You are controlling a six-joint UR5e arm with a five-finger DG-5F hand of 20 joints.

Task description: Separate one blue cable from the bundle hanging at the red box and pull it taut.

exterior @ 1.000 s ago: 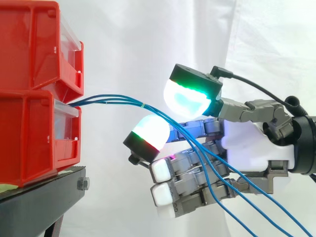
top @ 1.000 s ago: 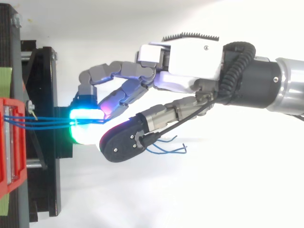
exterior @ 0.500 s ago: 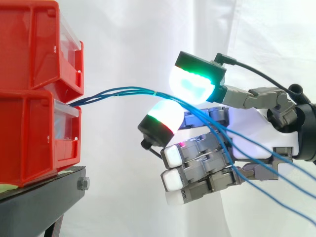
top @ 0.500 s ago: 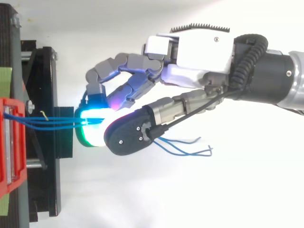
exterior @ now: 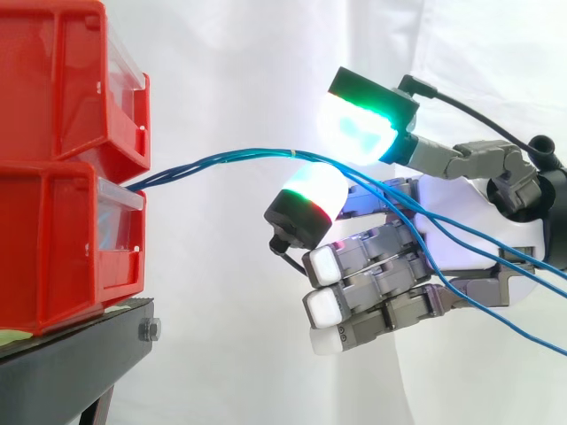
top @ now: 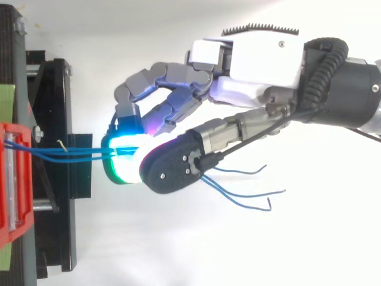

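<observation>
Hand [top: 262, 59] is sitting rt of the bins and pinching the blue cables [exterior: 221, 161] btw two glowing pads [exterior: 359, 128] — upper one green-cyan, lower one white w/ a red-green rim — while its other fingers are curling in below. The cables are leaving the front of the lower red bin [exterior: 53, 248], under the upper red bin [exterior: 53, 80] on the black stand [exterior: 71, 363], and arcing up, bunched as one, to the pads. Past the pinch they're fanning out across the palm twd the rt edge — in the top view their loose ends [top: 250, 193] are trailing beside the thumb.
</observation>
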